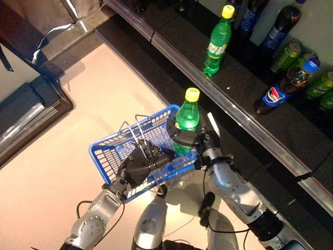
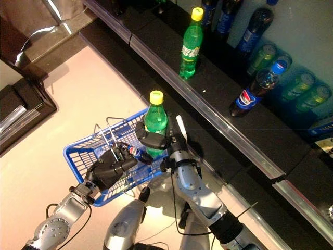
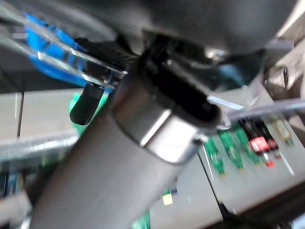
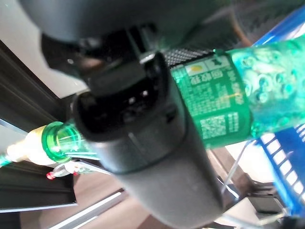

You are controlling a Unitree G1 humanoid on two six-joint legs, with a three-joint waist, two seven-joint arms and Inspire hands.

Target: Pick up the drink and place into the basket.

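While the blue basket [image 1: 112, 151] hangs over pale open floor [image 1: 62, 172], its far corner sits close to the dark shelf [image 1: 244, 88] whose metal front edge [image 1: 234, 112] runs slantwise past it, so free room lies mostly on the floor side and little on the shelf side. The left hand [image 1: 143, 164] has its fingers curled round the basket's wire handles [image 1: 136, 130] at the near rim, and in the left wrist view the blue mesh shows just past the dark fingers.

The right hand [image 2: 161, 141] holds the green bottle [image 2: 155, 125] upright, fingers and thumb wrapped round its middle at the label, with the yellow cap [image 2: 156, 97] standing clear above them. The right wrist view shows the same grip from close: the thumb lies across the labelled body, the neck sticks out on one side and the bubbly lower part on the other. The bottle stands at the basket's far rim on the shelf side, its lower part showing below the hand, in front of the mesh, but whether its base is inside the basket or just above the rim cannot be told.

On the shelf stand one more green bottle with a yellow cap [image 1: 217, 41], upright near the front edge, and one dark cola bottle with a blue cap [image 1: 286, 86] farther along. Behind them, against the back, are several more dark bottles and green cans, too crowded and cut off to count. One basket and one held bottle are in play.
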